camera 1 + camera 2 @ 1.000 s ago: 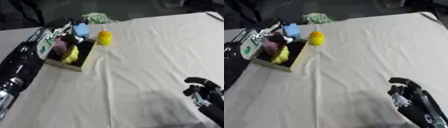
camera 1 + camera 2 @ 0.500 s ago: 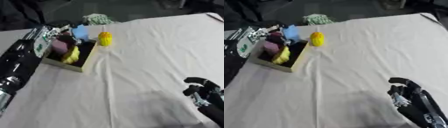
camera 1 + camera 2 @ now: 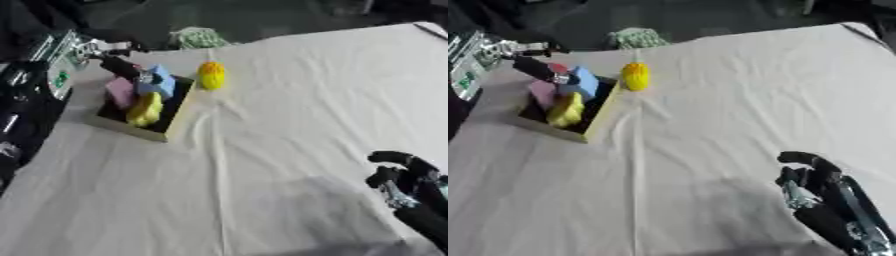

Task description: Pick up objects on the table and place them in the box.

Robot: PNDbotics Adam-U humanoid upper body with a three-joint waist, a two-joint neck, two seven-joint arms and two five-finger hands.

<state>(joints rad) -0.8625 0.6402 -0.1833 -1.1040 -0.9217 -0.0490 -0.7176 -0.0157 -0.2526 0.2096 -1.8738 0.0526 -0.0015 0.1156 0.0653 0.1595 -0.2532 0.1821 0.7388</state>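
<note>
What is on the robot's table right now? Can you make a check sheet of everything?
Surface: table under a wrinkled white cloth.
Job's things: open box at the far left, holding a blue block, a pink piece and a yellow piece; a yellow round toy lies on the cloth just right of the box.
Clutter: a green-and-white bundle at the far edge.
Robot hands: left robot hand reaches over the box's far corner, its fingers unclear; right robot hand rests near the lower right, fingers curled, holding nothing.
Cables: nothing seen.
Surroundings: dark floor beyond the table.
</note>
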